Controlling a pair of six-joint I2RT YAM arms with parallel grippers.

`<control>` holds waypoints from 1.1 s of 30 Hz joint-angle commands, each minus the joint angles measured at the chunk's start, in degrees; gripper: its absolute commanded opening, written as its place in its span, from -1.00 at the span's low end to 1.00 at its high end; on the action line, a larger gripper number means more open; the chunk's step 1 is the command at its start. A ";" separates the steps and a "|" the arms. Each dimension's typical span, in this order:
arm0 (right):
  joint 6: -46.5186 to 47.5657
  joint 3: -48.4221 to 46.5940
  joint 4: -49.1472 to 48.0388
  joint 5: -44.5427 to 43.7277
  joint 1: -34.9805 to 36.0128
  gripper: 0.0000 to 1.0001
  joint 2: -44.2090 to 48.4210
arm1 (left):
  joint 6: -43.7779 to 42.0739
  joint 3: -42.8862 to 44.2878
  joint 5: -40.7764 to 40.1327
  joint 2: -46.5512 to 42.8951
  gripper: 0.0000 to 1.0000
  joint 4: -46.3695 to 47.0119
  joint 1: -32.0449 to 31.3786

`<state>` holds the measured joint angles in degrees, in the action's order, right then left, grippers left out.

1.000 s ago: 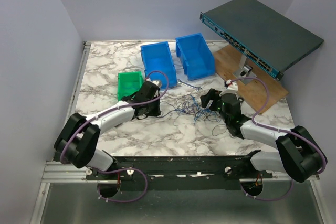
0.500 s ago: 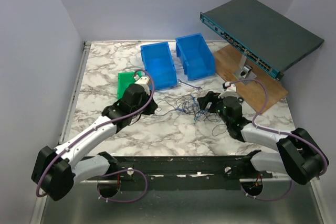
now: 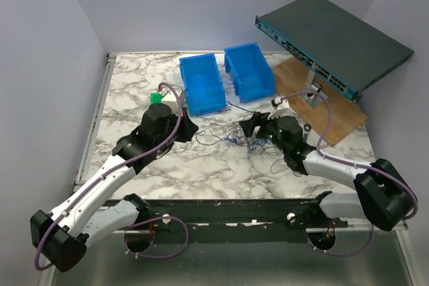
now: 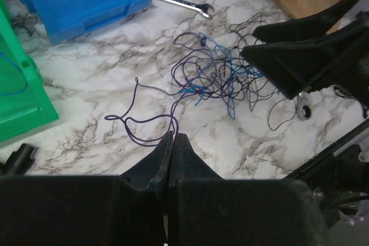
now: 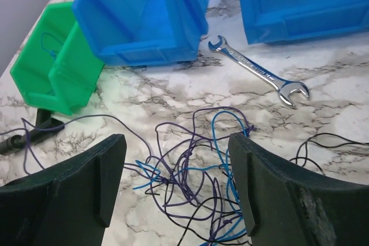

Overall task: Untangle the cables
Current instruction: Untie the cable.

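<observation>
The cables [image 3: 236,137] are a loose tangle of thin purple, blue and black wires on the marble table, between the two grippers. My left gripper [image 3: 188,129] is at the tangle's left end. In the left wrist view it [image 4: 172,135] is shut, and a purple strand [image 4: 144,125] runs from the tangle [image 4: 214,76] into its tip. My right gripper [image 3: 253,127] is open above the right side of the tangle. In the right wrist view its fingers [image 5: 176,159] straddle the wires [image 5: 196,168] without touching them.
A silver wrench [image 3: 241,107] lies just behind the tangle; it also shows in the right wrist view [image 5: 256,72]. Two blue bins [image 3: 201,84] [image 3: 249,70] stand behind it, and a green bin [image 4: 17,90] to the left. A network switch [image 3: 335,38] on a wooden board [image 3: 328,108] is at the back right.
The left arm has stretched out and its gripper has risen with the purple strand. The right gripper has shifted left over the tangle.
</observation>
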<state>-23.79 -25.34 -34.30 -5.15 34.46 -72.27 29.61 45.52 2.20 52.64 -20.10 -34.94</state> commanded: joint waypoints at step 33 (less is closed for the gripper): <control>-3.93 -4.62 13.39 3.24 -4.82 0.56 -1.72 | -6.84 7.83 8.82 -12.39 -1.00 -14.34 19.82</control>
<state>-34.52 -31.22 -14.11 -15.16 28.05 -75.18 23.94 54.33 4.82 39.90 -36.32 -15.44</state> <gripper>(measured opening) 0.768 0.011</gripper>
